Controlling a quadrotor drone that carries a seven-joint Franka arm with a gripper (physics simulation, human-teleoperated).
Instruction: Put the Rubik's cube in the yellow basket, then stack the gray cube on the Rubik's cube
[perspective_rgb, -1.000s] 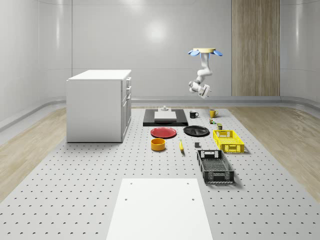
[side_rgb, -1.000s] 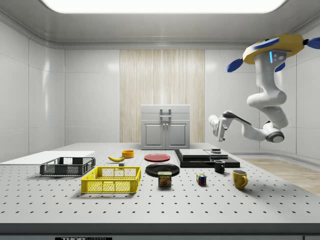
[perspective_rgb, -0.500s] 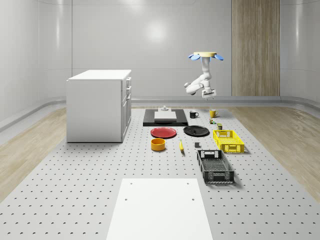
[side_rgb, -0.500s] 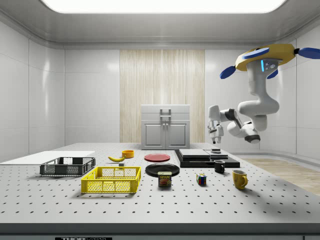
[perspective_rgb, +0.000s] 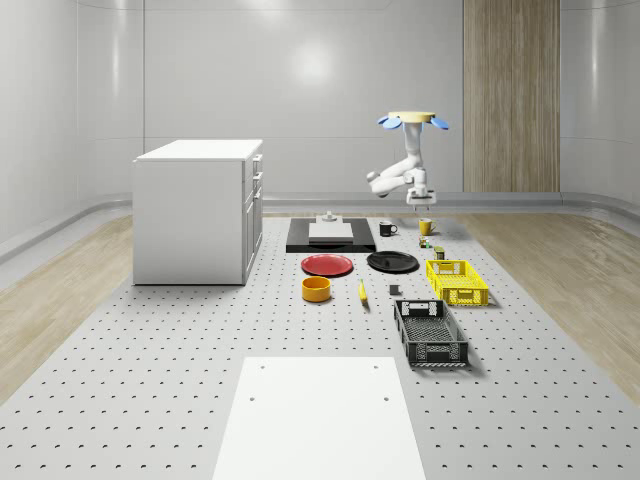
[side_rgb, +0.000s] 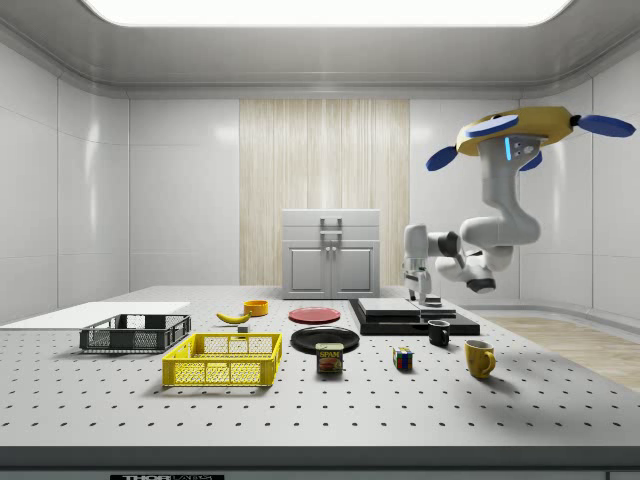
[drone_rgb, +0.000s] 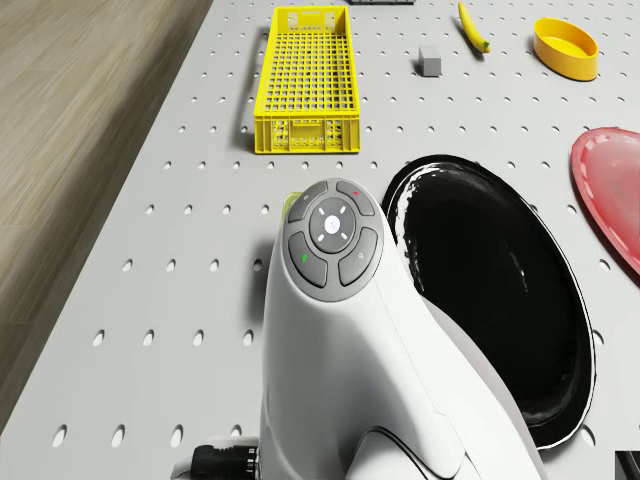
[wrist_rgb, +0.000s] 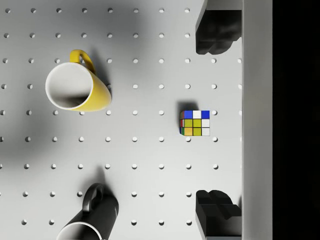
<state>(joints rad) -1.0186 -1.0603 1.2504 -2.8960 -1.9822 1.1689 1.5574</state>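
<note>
Two crates sit toward the side view's left on the pegboard table (side_rgb: 300, 420): a black crate (side_rgb: 135, 332) farther left and the yellow basket (side_rgb: 223, 359) nearer the middle, both resting flat and apart from each other. Behind them lie a banana (side_rgb: 233, 317) and a small yellow bowl (side_rgb: 256, 307), then a red plate (side_rgb: 314, 315) and a black plate (side_rgb: 325, 339). A tin can (side_rgb: 329, 358) stands just beside the basket's right end. Farther right the Rubik's cube (side_rgb: 402, 359) rests on the table, well apart from the basket, with a black mug (side_rgb: 438, 333) behind it and a yellow mug (side_rgb: 479, 358) to its right. The gray cube (drone_rgb: 430, 61) lies on the table between the basket and the banana in the drone view.

High at the side view's right the drone (side_rgb: 520, 135) hovers above the mugs, its arm (side_rgb: 497, 215) bending down and back toward the left. The gripper (side_rgb: 421, 297) hangs pointing down, over the table near the Rubik's cube and the black mug, holding nothing. In the wrist view its dark fingers (wrist_rgb: 216, 32) stand spread wide, and the Rubik's cube (wrist_rgb: 195, 123) lies on the table below, roughly between them, though how far beneath is hard to judge. A white cabinet (side_rgb: 331, 254) stands at the back.
</note>
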